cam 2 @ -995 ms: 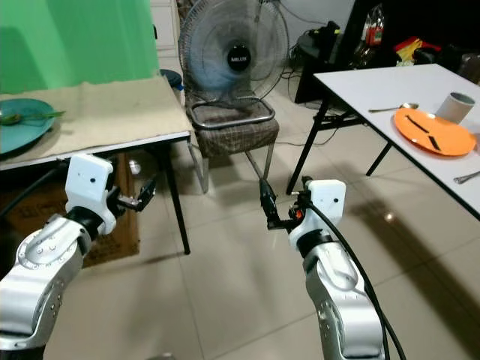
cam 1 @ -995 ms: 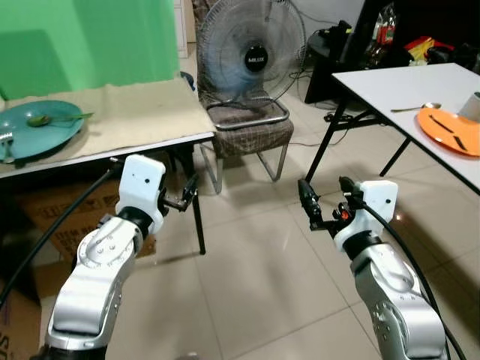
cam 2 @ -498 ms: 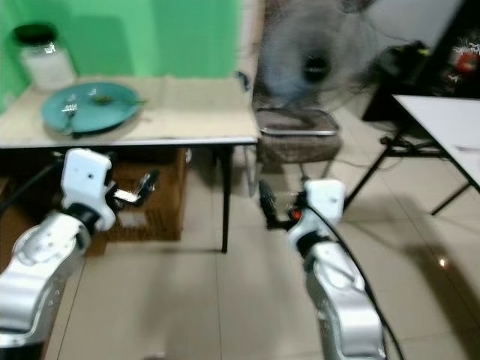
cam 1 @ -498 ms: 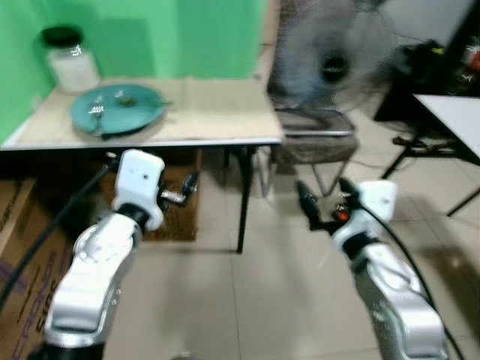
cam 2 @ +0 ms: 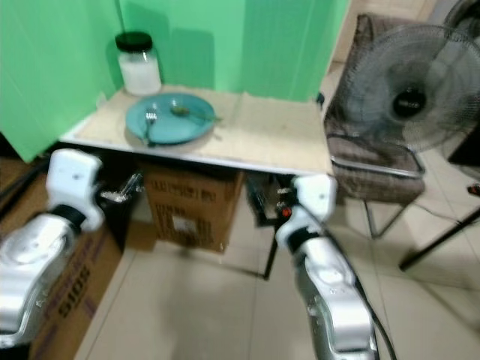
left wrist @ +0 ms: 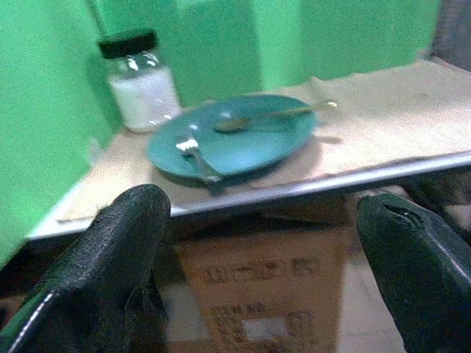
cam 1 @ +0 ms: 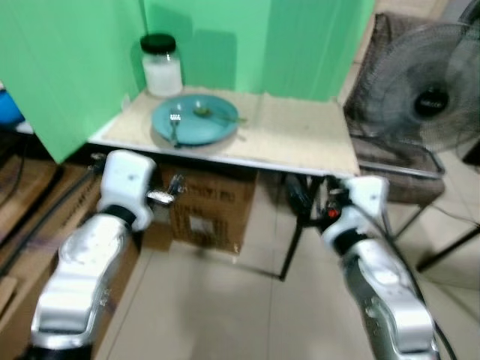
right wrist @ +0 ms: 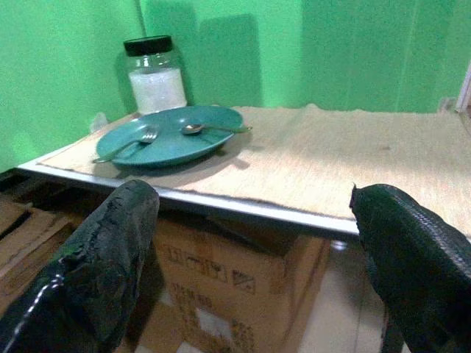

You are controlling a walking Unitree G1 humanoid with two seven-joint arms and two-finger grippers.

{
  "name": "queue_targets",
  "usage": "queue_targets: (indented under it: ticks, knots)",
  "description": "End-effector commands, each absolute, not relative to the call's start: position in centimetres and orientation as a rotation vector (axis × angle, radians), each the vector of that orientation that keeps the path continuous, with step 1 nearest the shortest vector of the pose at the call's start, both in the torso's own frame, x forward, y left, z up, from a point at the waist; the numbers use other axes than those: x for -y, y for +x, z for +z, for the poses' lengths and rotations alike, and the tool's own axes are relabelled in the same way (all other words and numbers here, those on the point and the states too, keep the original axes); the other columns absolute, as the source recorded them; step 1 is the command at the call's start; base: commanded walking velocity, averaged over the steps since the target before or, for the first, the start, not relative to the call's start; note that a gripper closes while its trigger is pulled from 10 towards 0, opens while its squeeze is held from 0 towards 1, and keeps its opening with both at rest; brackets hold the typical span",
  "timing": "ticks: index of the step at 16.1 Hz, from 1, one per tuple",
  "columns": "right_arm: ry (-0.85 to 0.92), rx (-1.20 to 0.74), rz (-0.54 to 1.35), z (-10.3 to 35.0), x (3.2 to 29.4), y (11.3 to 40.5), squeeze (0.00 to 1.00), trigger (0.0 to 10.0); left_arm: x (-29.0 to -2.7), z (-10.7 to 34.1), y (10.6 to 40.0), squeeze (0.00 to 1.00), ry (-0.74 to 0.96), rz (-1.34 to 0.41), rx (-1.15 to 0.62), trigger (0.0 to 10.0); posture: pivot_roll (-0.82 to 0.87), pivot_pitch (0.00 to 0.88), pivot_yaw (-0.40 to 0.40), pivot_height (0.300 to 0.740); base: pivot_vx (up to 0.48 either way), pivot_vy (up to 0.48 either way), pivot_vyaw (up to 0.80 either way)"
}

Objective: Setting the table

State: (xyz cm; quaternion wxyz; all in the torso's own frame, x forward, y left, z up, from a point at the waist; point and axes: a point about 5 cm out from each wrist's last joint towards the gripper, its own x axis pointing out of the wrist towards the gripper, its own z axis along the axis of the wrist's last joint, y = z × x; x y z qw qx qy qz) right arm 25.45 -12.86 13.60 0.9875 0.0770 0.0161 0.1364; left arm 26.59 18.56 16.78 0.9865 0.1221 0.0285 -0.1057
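Note:
A teal plate (cam 1: 195,120) lies on the beige-covered table (cam 1: 300,139) against the green backdrop. A fork (cam 1: 174,124) and a spoon (cam 1: 214,114) rest in it. A glass jar (cam 1: 162,66) of white contents with a black lid stands behind the plate. My left gripper (cam 1: 171,193) is open, higher than the table top and in front of its edge, nothing between its fingers (left wrist: 125,243). My right gripper (cam 1: 300,196) is open too, level with the left one and in front of the table's near edge. Both wrist views look down at the plate (right wrist: 173,136).
A cardboard box (cam 1: 206,214) sits under the table. More cardboard boxes (cam 2: 82,277) stand at my left. A standing fan (cam 1: 431,97) and a chair (cam 1: 397,161) are to the right of the table. Tiled floor lies between me and the table.
The camera has swung left: the white table with the orange plate has left the view, and the green-backed table with the teal plate now stands ahead. Both grippers stay open.

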Motion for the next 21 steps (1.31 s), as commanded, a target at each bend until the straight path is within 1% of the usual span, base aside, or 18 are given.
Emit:
queue_targets:
  ticks: [1, 7, 14, 21]
  knots:
    - [0.14, -0.037, 0.216, 13.37, 14.23, 25.45, 1.0, 10.0, -17.46, 17.08, 26.67, 0.0, 0.241, -0.262, -0.039, 10.0, 0.07, 0.0, -0.019, 0.74, 0.277, 0.0, 0.0]
    - [0.138, -0.04, 0.231, 13.31, 14.35, 25.34, 1.0, 10.0, -17.22, 17.16, 26.81, 0.0, 0.247, -0.278, -0.037, 10.0, 0.07, 0.0, -0.022, 0.74, 0.278, 0.0, 0.0]
    - [0.113, -0.028, 0.27, 13.55, 13.75, 25.69, 1.0, 10.0, -17.3, 17.2, 26.85, 0.0, 0.244, -0.28, -0.038, 10.0, 0.07, 0.0, -0.021, 0.74, 0.306, 0.0, 0.73]
    - [0.117, -0.023, 0.253, 13.66, 13.96, 26.07, 1.0, 10.0, -17.2, 17.18, 27.02, 0.0, 0.247, -0.294, -0.04, 10.0, 0.07, 0.0, -0.013, 0.74, 0.322, 0.0, 0.0]
